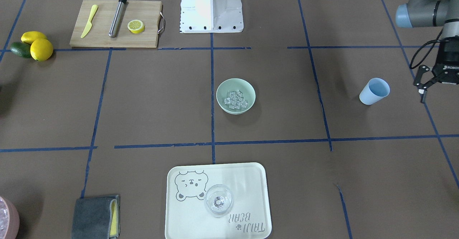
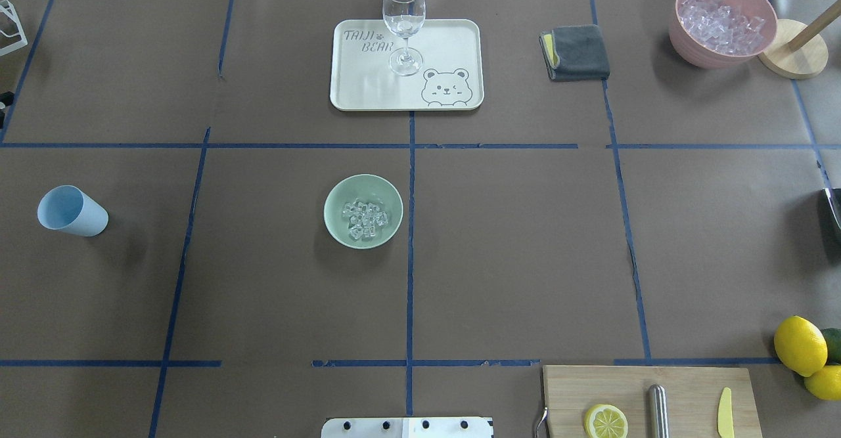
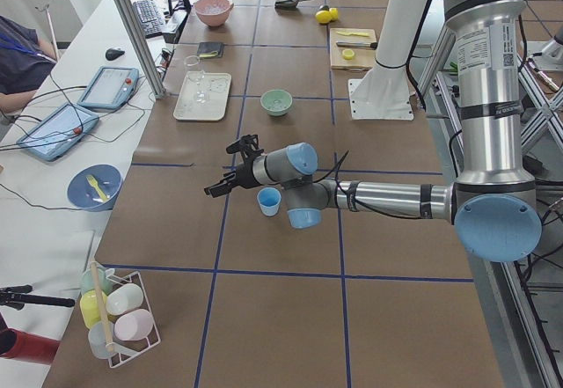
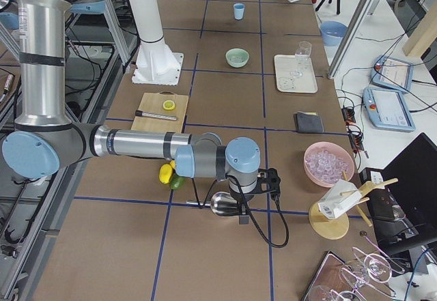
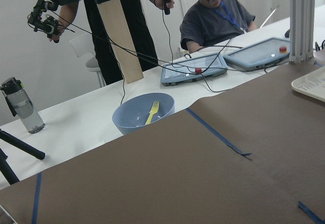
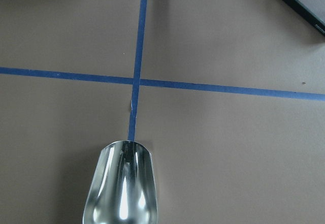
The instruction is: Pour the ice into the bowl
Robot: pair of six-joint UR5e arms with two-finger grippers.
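Item: pale mint-green plastic bowl (image 1: 250, 90), clear ice cubes (image 1: 236, 99) inside; surface ctr, well off my L jaws (open, empty). R jaws: cannot tell.

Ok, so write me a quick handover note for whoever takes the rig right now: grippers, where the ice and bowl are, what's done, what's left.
Left gripper: open, empty, hovering beside the upright light blue cup, not touching it.
Right gripper: open or shut cannot be told; an empty metal scoop shows just below its wrist camera.
Ice: piled in the mint-green bowl.
Done: the pour looks complete, and the cup looks empty.
Left: probably nothing beyond parking the arms.
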